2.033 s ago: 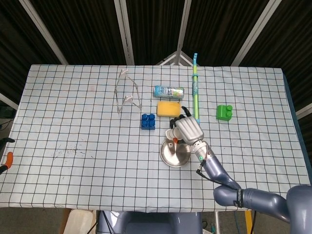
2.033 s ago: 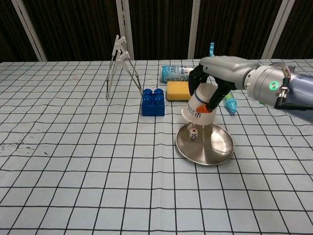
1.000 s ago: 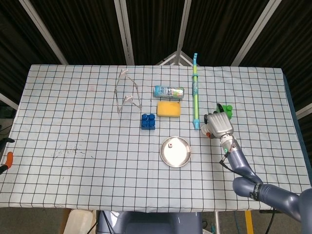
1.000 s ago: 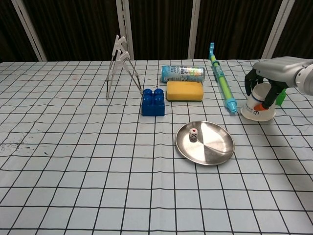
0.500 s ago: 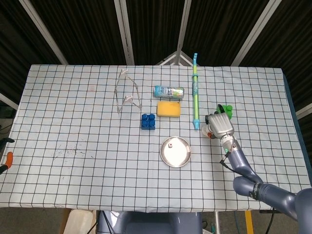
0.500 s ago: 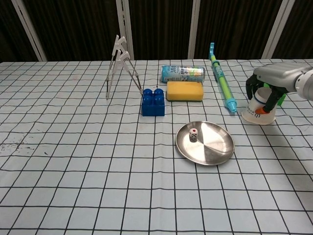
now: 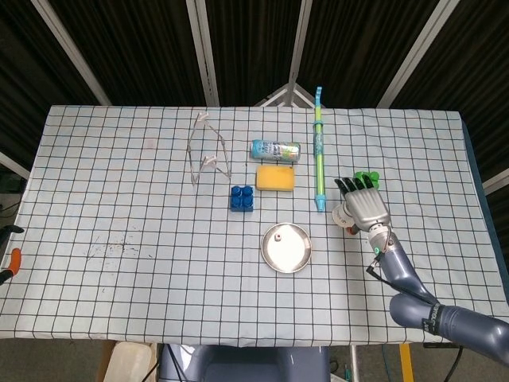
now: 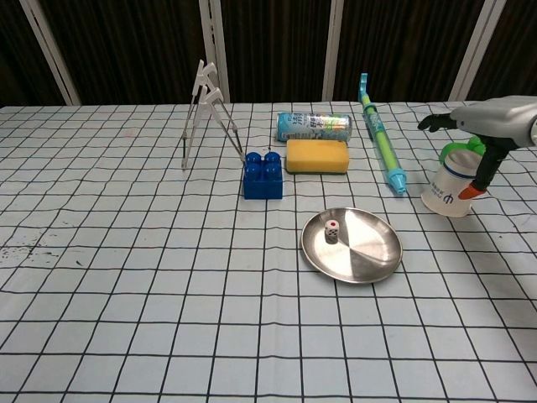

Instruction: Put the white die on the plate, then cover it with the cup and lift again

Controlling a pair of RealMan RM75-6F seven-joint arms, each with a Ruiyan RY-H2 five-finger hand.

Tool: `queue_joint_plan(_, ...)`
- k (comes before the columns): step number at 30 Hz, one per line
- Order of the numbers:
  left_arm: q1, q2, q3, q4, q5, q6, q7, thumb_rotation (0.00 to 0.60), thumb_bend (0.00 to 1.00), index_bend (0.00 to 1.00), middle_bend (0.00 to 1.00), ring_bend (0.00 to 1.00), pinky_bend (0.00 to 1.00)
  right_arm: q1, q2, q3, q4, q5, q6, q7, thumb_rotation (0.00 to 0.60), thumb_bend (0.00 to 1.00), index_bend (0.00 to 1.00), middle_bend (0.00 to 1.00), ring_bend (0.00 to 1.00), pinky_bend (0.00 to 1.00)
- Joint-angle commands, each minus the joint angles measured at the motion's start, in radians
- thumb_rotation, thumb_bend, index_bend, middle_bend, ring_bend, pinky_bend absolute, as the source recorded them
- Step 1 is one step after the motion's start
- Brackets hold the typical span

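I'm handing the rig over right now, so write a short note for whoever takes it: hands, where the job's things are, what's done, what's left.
Right hand: open, fingers spread above the cup, not gripping it. Left hand: only fingertips in view, at the left edge.
White die lies on the metal plate, uncovered.
The cup stands mouth down on the table, right of the plate, beside the green block.
Done, judging by the layout: die placed on the plate, cup off the plate and set aside.
Left: these views don't show whether the cover and lift took place; otherwise only withdrawing the right hand appears to remain.
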Motion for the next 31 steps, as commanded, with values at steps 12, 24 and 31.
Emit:
queue_joint_plan(12, 0.015, 0.022, 0.006, -0.006, 0.029, 0.020, -0.061, 0.600, 0.70, 0.33, 0.00, 0.00, 0.12, -0.451, 0.220, -0.253, -0.423, -0.466, 0.636, 0.191, 0.600, 0.03, 0.14, 0.14, 0.13, 0.00)
queue_joint_plan(24, 0.028, 0.030, 0.007, -0.014, 0.042, 0.044, -0.078, 0.600, 0.70, 0.32, 0.00, 0.00, 0.12, -0.595, 0.173, -0.260, -0.279, -0.578, 0.796, 0.253, 0.600, 0.03, 0.14, 0.14, 0.13, 0.00)
queue_joint_plan(31, 0.036, 0.031, 0.011, -0.008, 0.080, 0.076, -0.101, 0.600, 0.70, 0.32, 0.00, 0.00, 0.12, -0.626, 0.173, -0.238, -0.267, -0.611, 0.838, 0.253, 0.600, 0.03, 0.14, 0.14, 0.13, 0.00)
